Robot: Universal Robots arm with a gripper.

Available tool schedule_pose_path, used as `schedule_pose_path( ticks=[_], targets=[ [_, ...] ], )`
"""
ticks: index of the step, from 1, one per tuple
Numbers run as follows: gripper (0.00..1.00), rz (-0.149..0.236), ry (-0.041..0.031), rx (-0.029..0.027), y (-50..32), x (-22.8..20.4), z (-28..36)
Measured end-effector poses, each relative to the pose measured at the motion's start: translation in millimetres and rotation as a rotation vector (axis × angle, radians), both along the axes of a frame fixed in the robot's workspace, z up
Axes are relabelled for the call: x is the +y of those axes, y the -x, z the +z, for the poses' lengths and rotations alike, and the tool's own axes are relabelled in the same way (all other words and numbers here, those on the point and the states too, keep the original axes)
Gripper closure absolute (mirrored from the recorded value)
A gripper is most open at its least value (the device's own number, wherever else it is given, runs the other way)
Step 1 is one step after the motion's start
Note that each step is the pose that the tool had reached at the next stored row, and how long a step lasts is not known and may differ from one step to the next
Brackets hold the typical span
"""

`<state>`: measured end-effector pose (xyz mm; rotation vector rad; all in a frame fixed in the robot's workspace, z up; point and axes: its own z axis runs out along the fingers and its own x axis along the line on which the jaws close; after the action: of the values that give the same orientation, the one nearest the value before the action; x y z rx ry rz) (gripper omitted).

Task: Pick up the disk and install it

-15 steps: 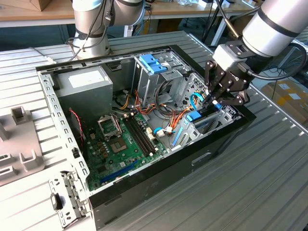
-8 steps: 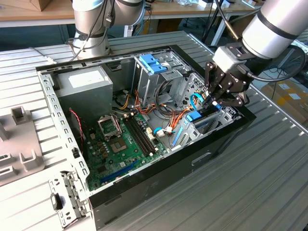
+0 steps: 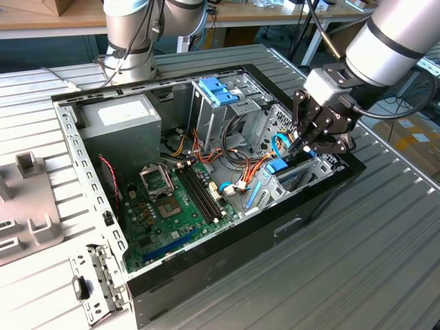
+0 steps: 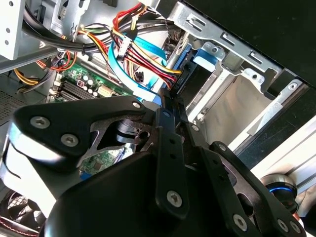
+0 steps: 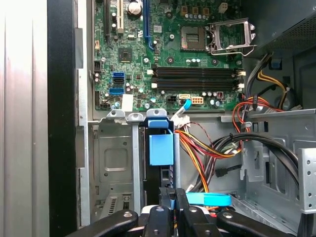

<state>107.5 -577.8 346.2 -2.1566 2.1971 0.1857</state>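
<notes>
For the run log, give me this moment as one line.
stage: install | pincer: shut on cable plug at disk's end | disk: on edge in drive bay of open computer case, blue tab towards motherboard

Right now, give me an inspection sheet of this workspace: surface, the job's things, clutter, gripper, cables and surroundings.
Surface: ribbed grey metal table carrying an open computer case.
Job's things: the disk, with its blue end tab, stands on edge in the metal drive bay beside the green motherboard.
Clutter: grey plastic fixture at the exterior view's left; a loose metal bracket by the case corner.
Gripper: the gripper is closed on a cable plug at the disk's end, down inside the case.
Cables: red, yellow and orange wire bundle; flat blue cable close to the gripper.
Surroundings: a second robot base behind the case; wooden benches beyond.
</notes>
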Motion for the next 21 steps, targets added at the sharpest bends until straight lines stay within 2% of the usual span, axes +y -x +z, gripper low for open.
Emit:
schedule_pose_path(
  ticks=[6,12,14,15,16,18,21],
  targets=[
    [0.84,0.000,0.0001,0.0001,0.0,-1.1,-2.9],
    [0.84,0.000,0.0000,0.0001,0.0,-1.2,-3.1],
    [0.82,0.000,-0.0002,0.0000,0.0,-1.2,-3.2],
    [0.76,0.000,-0.0002,0.0001,0.0,-1.2,-3.2],
    [0.76,0.000,-0.0001,0.0000,0.0,-1.3,-3.1],
    [0.76,0.000,0.0001,0.0000,-0.1,-1.3,-0.1],
    [0.76,0.000,0.0002,0.0000,0.0,-1.3,8.6]
  ],
)
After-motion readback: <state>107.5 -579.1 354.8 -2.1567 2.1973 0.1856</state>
